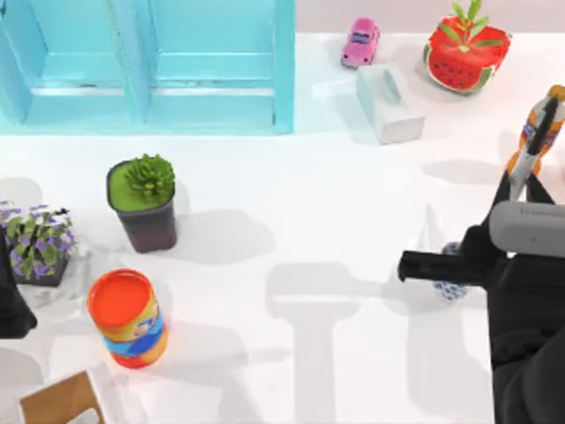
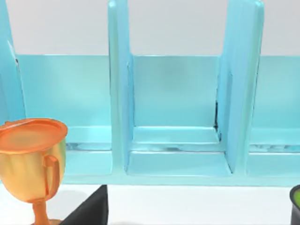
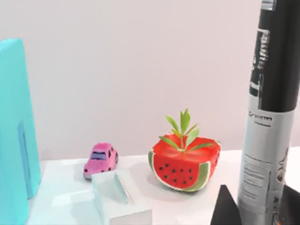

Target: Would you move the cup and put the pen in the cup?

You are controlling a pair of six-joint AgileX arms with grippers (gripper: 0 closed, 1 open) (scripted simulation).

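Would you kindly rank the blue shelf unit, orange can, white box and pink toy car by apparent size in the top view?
1. blue shelf unit
2. orange can
3. white box
4. pink toy car

The can stands taller, nearer the overhead camera, so its lead over the box is unsure.

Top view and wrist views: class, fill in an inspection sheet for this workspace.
Surface: white table.
Job's things: cup on the table, partly under the right arm; pen held above the table's right side.
Clutter: orange can, plant pot, toy car, watermelon planter, turquoise shelf.
Grippers: right gripper shut on the pen; left gripper parked at the left edge.
Cables: nothing seen.
Surroundings: plain wall.
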